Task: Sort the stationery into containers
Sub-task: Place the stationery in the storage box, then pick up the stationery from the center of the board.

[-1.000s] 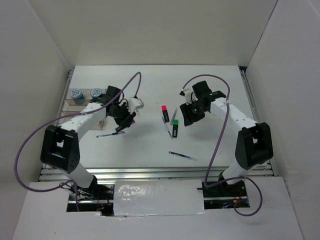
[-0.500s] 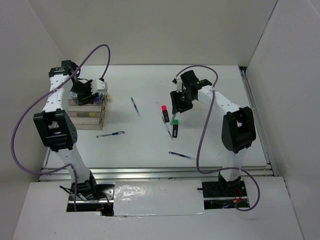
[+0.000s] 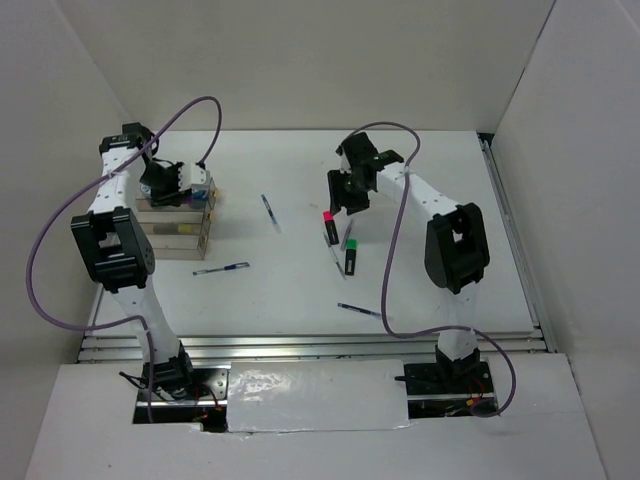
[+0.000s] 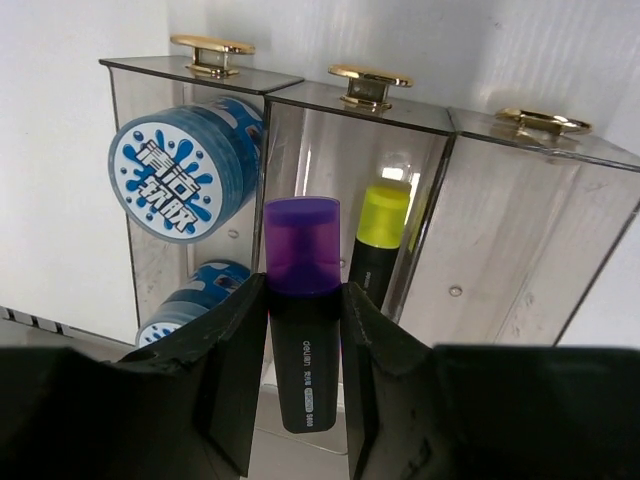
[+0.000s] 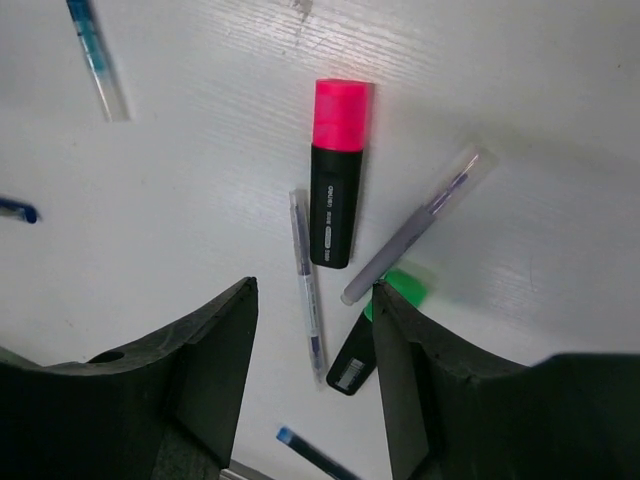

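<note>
The left gripper (image 4: 303, 292) is clamped on the purple highlighter (image 4: 300, 245), a short black barrel with a translucent purple cap. It holds the highlighter cap-first in front of the middle compartment of the clear organizer box (image 4: 520, 230). The box has brass-coloured knobs and stands by the left edge of the worktop (image 3: 450, 290), toward its far corner. A yellow highlighter (image 4: 380, 225) lies inside that compartment, and two round blue-and-white tubs (image 4: 180, 170) sit in the compartment beside it. The right gripper (image 5: 315, 300) hangs with its fingers apart above the pink highlighter (image 5: 335, 180) near the worktop's middle. A green highlighter (image 5: 352, 358) and thin pens (image 5: 307, 290) lie close beside the pink one.
</note>
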Robot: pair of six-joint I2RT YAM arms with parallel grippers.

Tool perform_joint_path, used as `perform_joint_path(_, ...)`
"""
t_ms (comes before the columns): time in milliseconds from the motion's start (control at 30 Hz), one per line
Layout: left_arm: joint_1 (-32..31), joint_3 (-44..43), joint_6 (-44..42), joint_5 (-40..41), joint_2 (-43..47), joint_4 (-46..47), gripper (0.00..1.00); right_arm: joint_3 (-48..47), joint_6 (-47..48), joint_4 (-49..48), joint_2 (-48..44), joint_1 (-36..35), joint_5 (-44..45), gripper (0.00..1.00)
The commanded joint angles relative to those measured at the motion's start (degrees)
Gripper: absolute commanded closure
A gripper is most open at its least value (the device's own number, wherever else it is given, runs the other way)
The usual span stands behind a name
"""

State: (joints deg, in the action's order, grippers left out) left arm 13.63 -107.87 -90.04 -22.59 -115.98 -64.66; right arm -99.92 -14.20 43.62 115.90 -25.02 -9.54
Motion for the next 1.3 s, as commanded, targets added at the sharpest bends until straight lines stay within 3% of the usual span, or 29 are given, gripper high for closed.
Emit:
perform_joint_path(0, 0.35, -0.93, -1.11, 0.52, -3.37, 1.12, 0.61, -3.44, -2.41, -0.46, 2.23, -0.74, 2.33, 0.43)
perform_joint_path(267, 1.14, 0.21, -1.01, 0.09, -4.16, 3.31, 0.43, -6.16, -2.5, 0.33, 5.92, -0.82, 1.11, 0.36)
perform_joint_path(333, 1.4, 0.21, -0.49, -0.17, -4.25, 4.19, 0.3, -7.39, -2.68, 0.59, 6.88, -0.82, 1.02, 0.36)
perform_joint_path(533, 1.93, 0.03, 4.42, -5.69, -0.84, 8.32, 0.27, -10.47, -3.12, 1.12, 10.05, -1.96, 2.68, 0.38)
perform_joint_path(633, 2.02, 1.34, 15.71, -10.44, 3.73, 14.81, 0.29, -11.87, -3.82, 1.65, 11.72, -3.02, 6.19, 0.41)
perform_joint_path(800, 0.35, 5.73, 34.7, -9.94, 13.14, 26.14, 0.32, -12.84, -3.91, 2.26, 14.88, -3.99, 8.92, 0.44)
perform_joint_path(933, 0.35, 11.62, 44.06, -10.98, 20.96, 32.22, 0.34, -14.42, -4.0, 3.05, 18.21, -4.16, 10.95, 0.44)
perform_joint_path(967, 0.35, 12.94, 45.29, -11.42, 24.02, 33.36, 0.32, -14.6, -3.82, 3.23, 18.57, -4.25, 11.29, 0.44)
perform_joint_path(1000, 0.43, 16.35, 49.22, -11.34, 25.62, 37.2, 0.2, -14.69, -3.91, 3.32, 19.36, -4.34, 11.91, 0.44)
perform_joint_path(1067, 0.43, 21.45, 52.58, -10.9, 30.45, 40.3, 0.09, -15.13, -3.91, 3.84, 19.98, -4.6, 12.44, 0.44)
perform_joint_path(1133, 0.52, 23.4, 57.25, -12.03, 33.61, 41.9, 0.06, -14.95, -3.82, 3.76, 20.42, -5.04, 13.58, 0.46)
perform_joint_path(1267, 0.7, 25.96, 62.09, -15.11, 36.79, 39.27, 0.09, -15.48, -3.3, 3.76, 21.04, -5.22, 14.2, 0.6)
